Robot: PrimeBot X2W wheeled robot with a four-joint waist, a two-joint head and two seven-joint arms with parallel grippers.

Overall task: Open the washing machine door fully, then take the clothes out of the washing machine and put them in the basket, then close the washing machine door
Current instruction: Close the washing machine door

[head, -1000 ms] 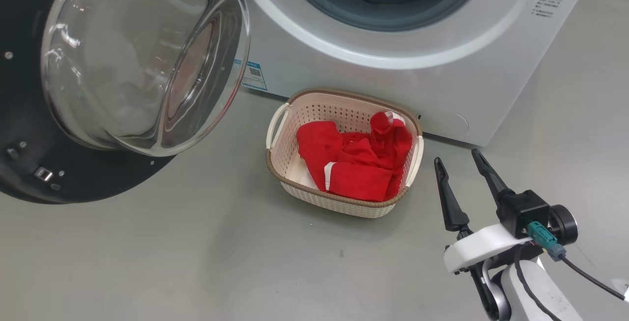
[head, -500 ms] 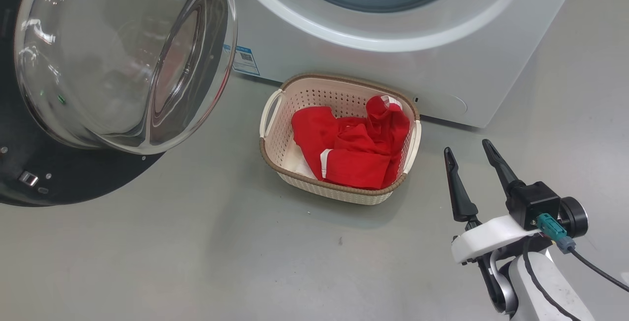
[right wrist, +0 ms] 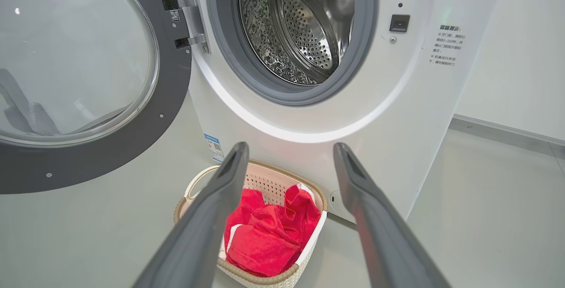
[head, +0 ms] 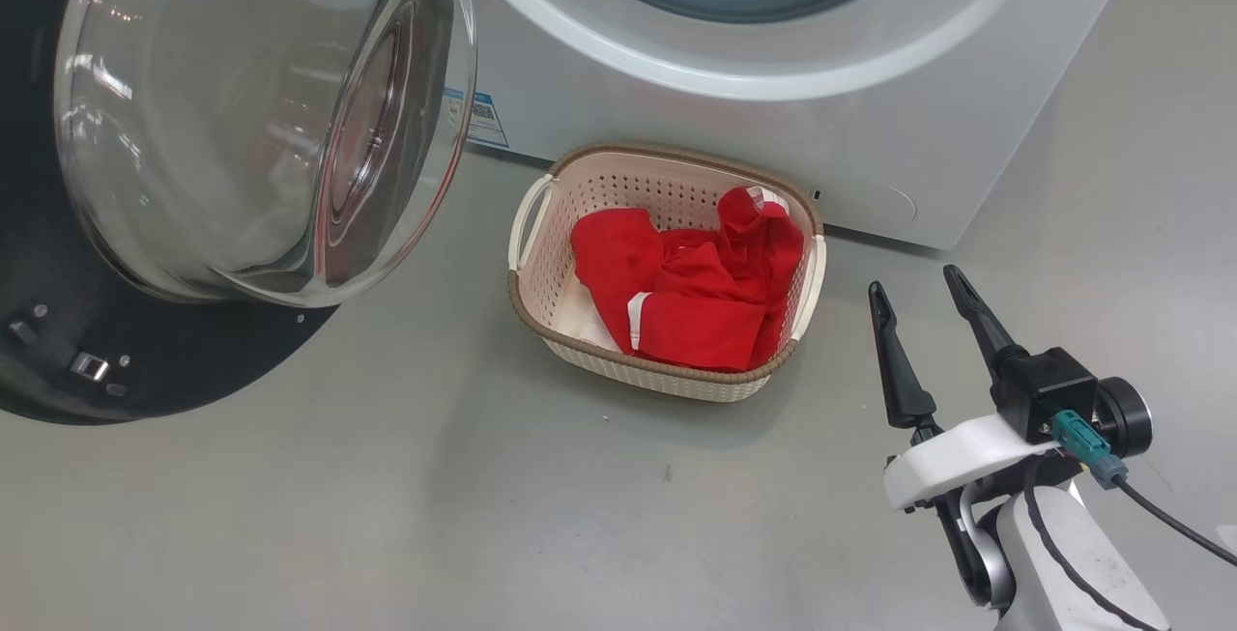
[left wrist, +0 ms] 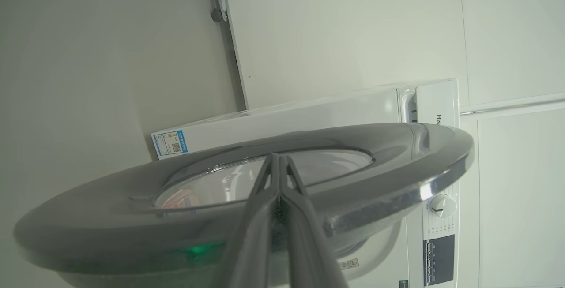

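While the big white front-loading washing machine [head: 773, 148] stands with its round black-rimmed glass door [head: 242, 129] swung open on your left, bowl bulging rightward, the cream perforated plastic basket [head: 618, 201] against its front holds the red clothes [head: 696, 312]. Your right gripper [head: 913, 279] hovers beside it, spread wide and empty. Your left gripper [left wrist: 279, 159], pinched together, points across the door's outer face.

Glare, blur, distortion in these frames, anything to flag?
Head view: light reflections streak the glass of the washing machine door. Left wrist view: shut left gripper blurred close-up, door rim hazy. Right wrist view: open right gripper soft-focus, drum sharp.
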